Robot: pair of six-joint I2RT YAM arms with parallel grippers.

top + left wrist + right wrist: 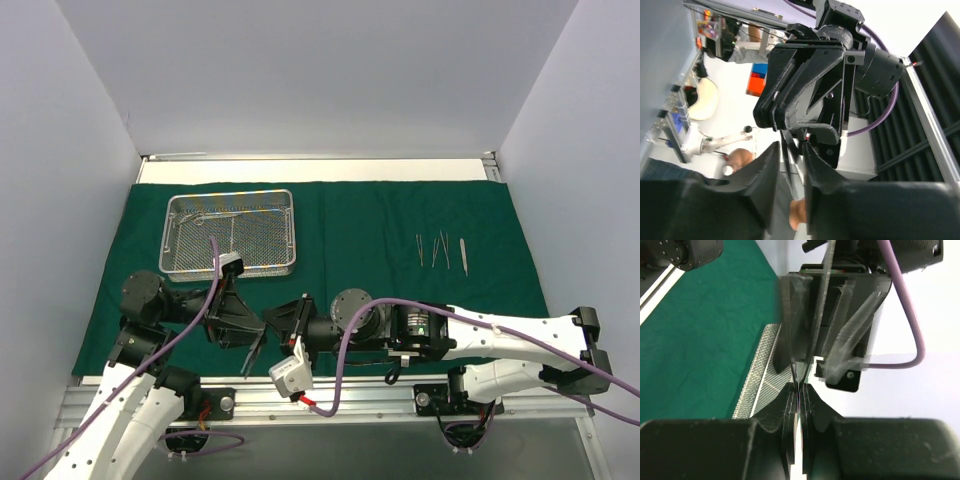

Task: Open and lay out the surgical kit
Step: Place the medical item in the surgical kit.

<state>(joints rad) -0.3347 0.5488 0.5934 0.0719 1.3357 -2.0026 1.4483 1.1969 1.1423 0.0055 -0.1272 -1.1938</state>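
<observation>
Over the front edge of the green cloth (350, 250), a slim steel instrument (820, 300) is clamped in the right gripper (799, 390), with the jaws of the left gripper (791, 155) parted around it, seemingly for hand-over.

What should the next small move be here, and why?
Probably draw the left gripper back, clear of the slim steel instrument. The right gripper has its fingers shut on it while the left fingers stand apart around it, so the handover looks done; the right arm could then carry it to the laid-out instruments on the green cloth.
</observation>
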